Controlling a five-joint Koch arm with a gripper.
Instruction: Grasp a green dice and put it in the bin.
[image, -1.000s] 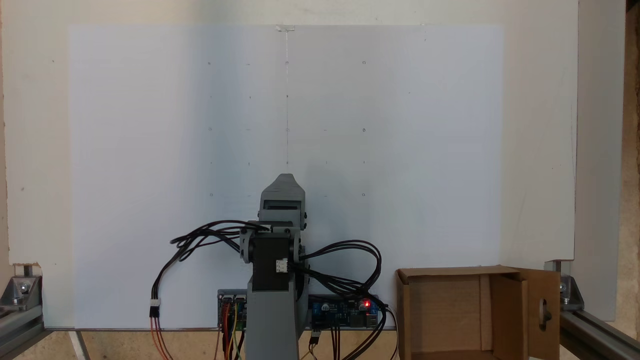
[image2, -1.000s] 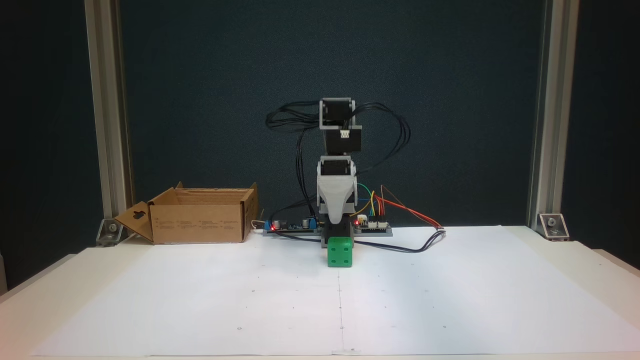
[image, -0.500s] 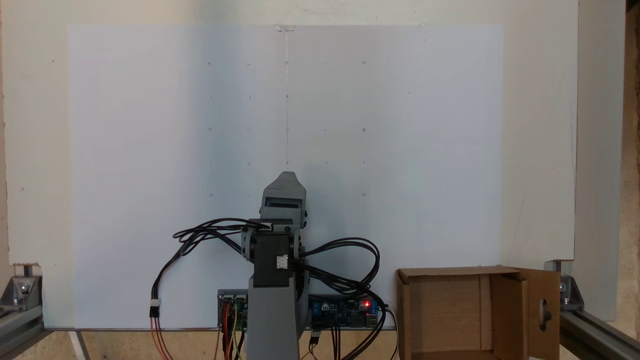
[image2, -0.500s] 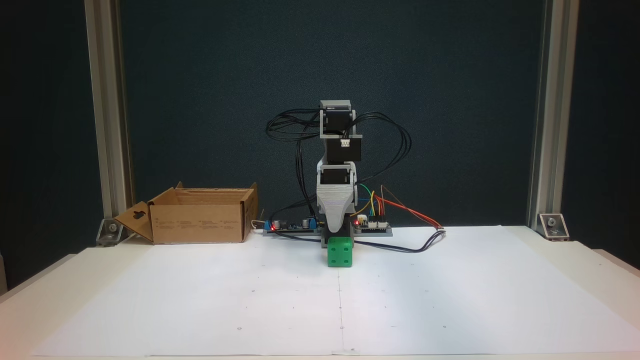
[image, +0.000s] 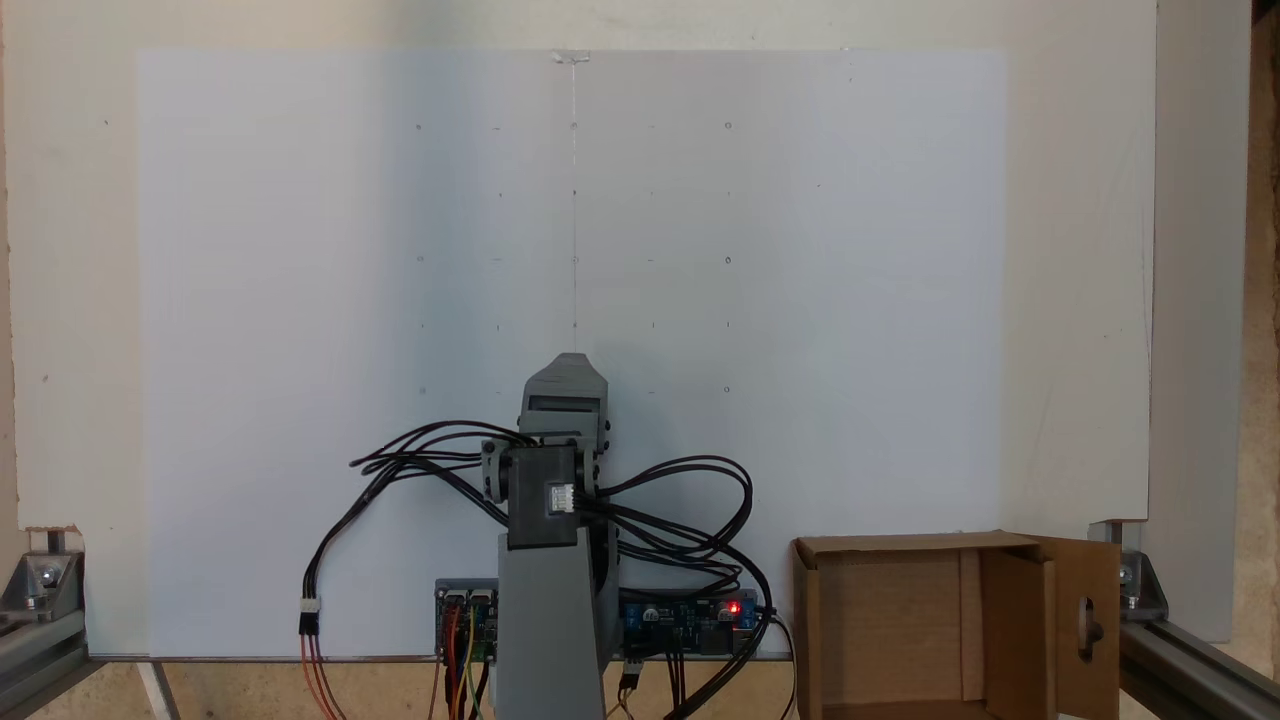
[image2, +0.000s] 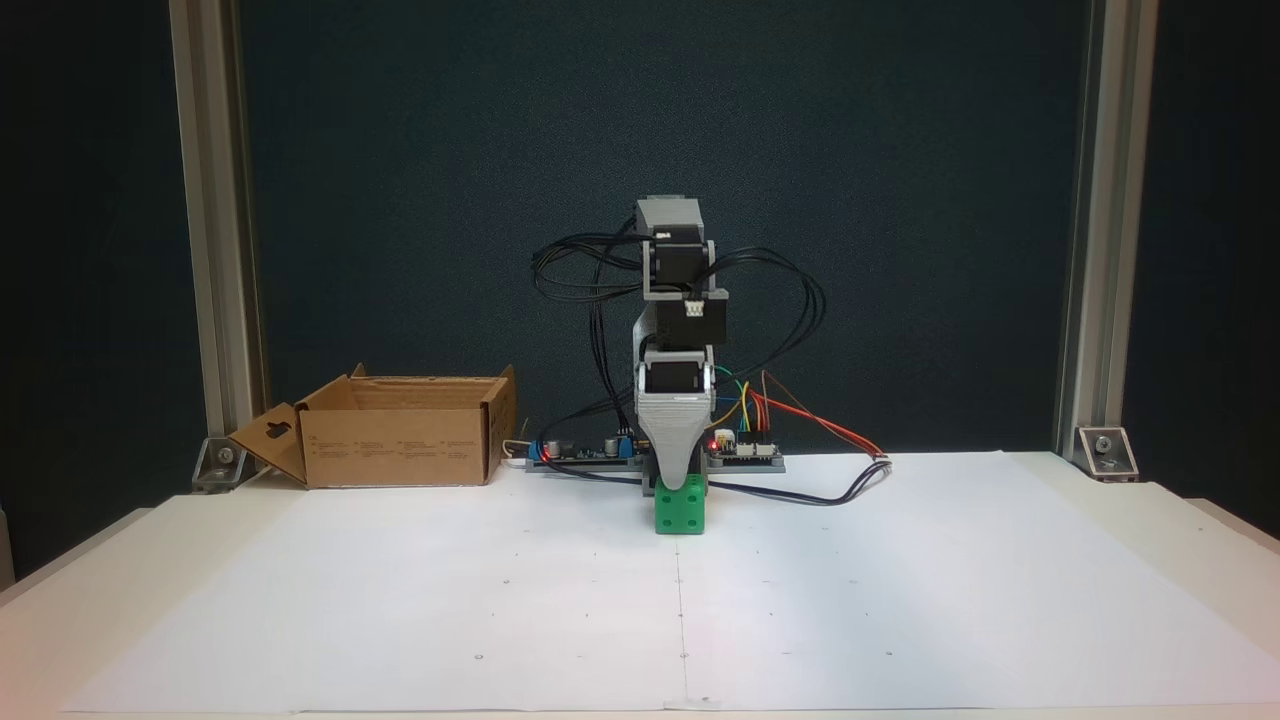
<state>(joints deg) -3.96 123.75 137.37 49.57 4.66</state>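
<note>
Gripper (image2: 677, 478) down on the dice (image2: 681, 510), grasp not confirmed.

From the front fixed view I see the grey tip overlapping the top of the dice at frame centre, on the white sheet (image2: 900, 600) just ahead of the boards; I judge I've come straight down so the jaws can straddle it, but they line up one behind the other, so I cannot tell if they are spread or pinching. In the fixed view from behind the arm, its body hides the dice. The bin (image2: 400, 432) sits at left of the front view, lower right from behind (image: 890, 620), open-topped, flap splayed outward. The sheet between is bare, so the swing looks free; I'd watch the cables (image2: 800, 300) and the bin's near wall.
</note>
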